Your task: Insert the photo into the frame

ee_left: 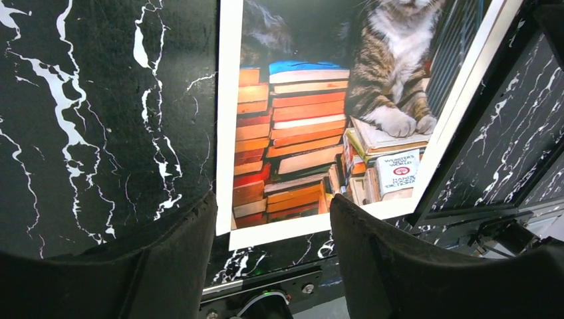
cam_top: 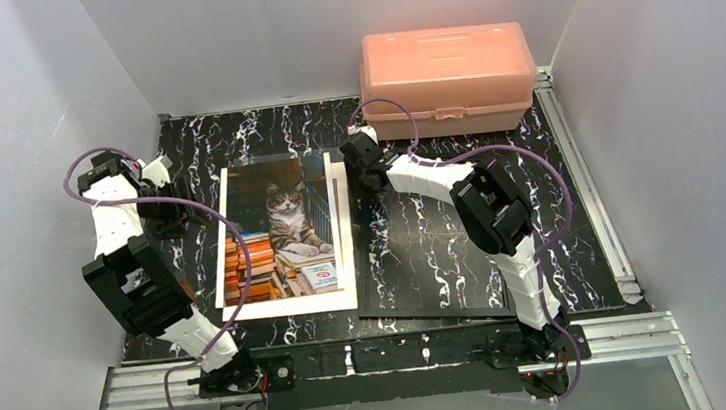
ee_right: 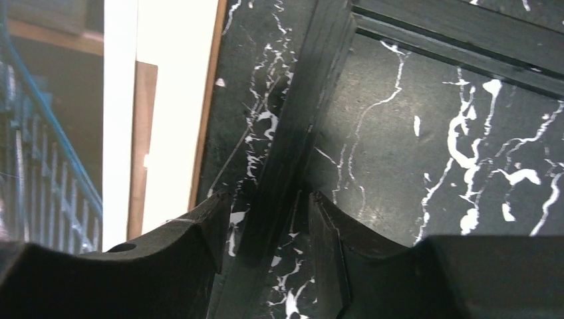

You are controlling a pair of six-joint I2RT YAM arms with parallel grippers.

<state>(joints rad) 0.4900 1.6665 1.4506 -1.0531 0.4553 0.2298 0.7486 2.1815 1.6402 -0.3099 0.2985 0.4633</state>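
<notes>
The photo (cam_top: pixel 286 232) of a cat among stacked books lies face up, left of centre on the black marbled table. Its near-left corner (ee_left: pixel 229 239) shows between the fingers of my left gripper (ee_left: pixel 273 203), which hovers open above it. In the top view that left gripper (cam_top: pixel 179 218) is at the photo's left edge. The frame (cam_top: pixel 425 259), thin and black with a reflective pane, lies flat just right of the photo. My right gripper (ee_right: pixel 269 196) straddles the frame's left bar (ee_right: pixel 299 119) near its far corner, jaws open with a small gap on each side.
A pink plastic box (cam_top: pixel 447 76) stands at the back right. A brown board edge (ee_right: pixel 143 146) shows under the photo's right border. White walls enclose the table on three sides. A metal rail (cam_top: pixel 588 183) runs along the right.
</notes>
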